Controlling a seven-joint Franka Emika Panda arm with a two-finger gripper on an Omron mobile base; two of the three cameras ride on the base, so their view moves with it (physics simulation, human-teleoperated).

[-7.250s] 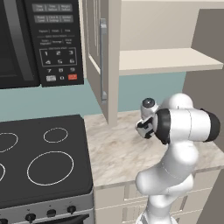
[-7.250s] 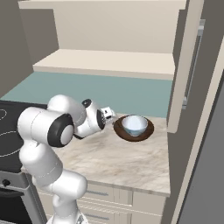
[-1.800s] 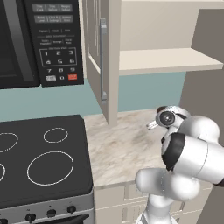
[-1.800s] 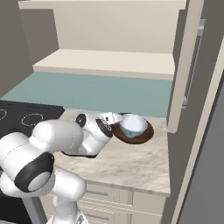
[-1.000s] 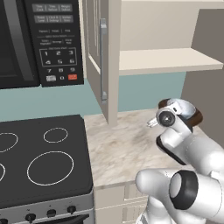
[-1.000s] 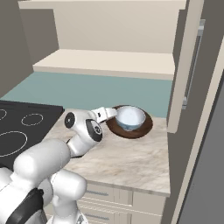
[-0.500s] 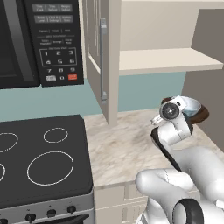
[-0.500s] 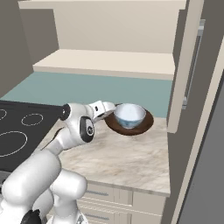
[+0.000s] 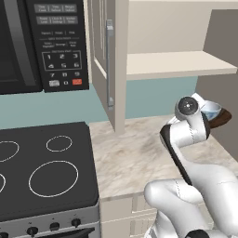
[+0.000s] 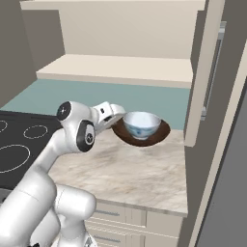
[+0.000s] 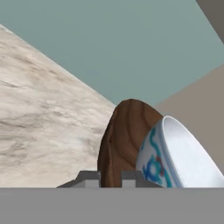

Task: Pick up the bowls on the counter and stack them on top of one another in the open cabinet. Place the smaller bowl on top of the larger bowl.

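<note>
Two bowls are riding together in the air above the far right corner of the table (image 10: 130, 169): the smaller bowl (image 10: 141, 124) is sitting inside the larger bowl (image 10: 157, 135), and the gripper (image 10: 117, 116) is holding the brown rim, its jaws closed on the edge nearest the arm. From the right base camera, both bowls are showing in full, with bare marbled stone beneath them. From the left base camera, the arm is covering most of the pair, leaving just a slice of pale bowl (image 9: 210, 109) and a sliver of dark rim (image 9: 222, 117) past the wrist. The hand camera is showing the brown rim (image 11: 122, 140) pinched between the two finger tips (image 11: 89, 178), and a blue pattern on the outside of the small bowl (image 11: 175, 153). The cabinet (image 10: 116, 68) is standing open above, its shelf bare, door (image 9: 104, 60) swung out. Leftward, a black stovetop (image 9: 46, 172) is adjoining the table, with a microwave (image 9: 39, 42) hanging over it
</note>
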